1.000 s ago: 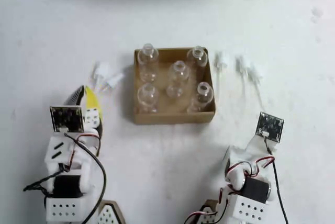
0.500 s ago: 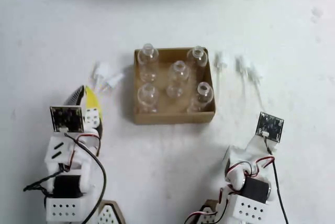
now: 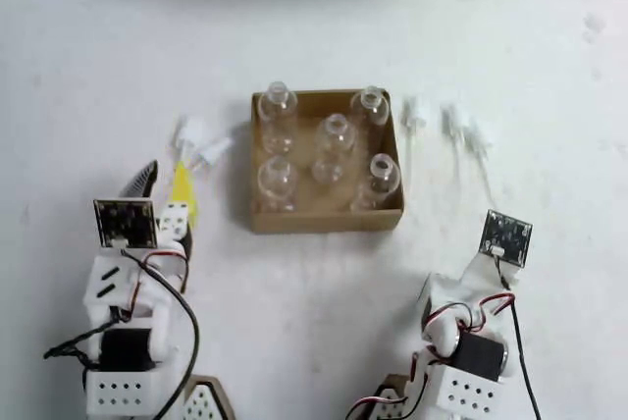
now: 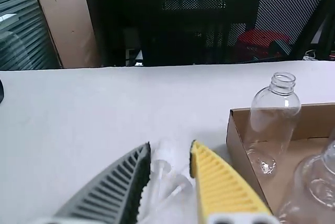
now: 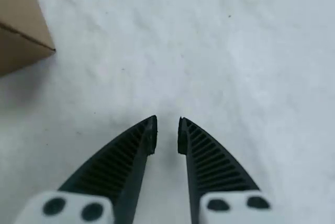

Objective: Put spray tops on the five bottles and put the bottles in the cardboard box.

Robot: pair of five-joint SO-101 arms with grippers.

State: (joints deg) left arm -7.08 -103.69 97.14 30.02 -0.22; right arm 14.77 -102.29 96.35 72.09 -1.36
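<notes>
A cardboard box (image 3: 327, 221) sits mid-table and holds several clear bottles (image 3: 278, 106) with bare necks. Two white spray tops (image 3: 199, 142) lie left of the box, and three more (image 3: 454, 124) lie to its right. My left gripper (image 3: 167, 169) is open just short of the left pair. In the left wrist view its grey and yellow fingers straddle those spray tops (image 4: 163, 174) without touching them, with the gripper (image 4: 170, 145) low over the table and a bottle (image 4: 274, 119) in the box corner (image 4: 236, 130). My right gripper (image 5: 167, 123) is slightly open and empty over bare table.
The right arm (image 3: 461, 334) rests at the front right and the left arm (image 3: 123, 341) at the front left. A box corner (image 5: 21, 35) lies ahead of the right gripper. White tabletop surrounds the box, and dark furniture stands beyond the far edge.
My left gripper has spread a little wider. The right arm, box and bottles have not moved.
</notes>
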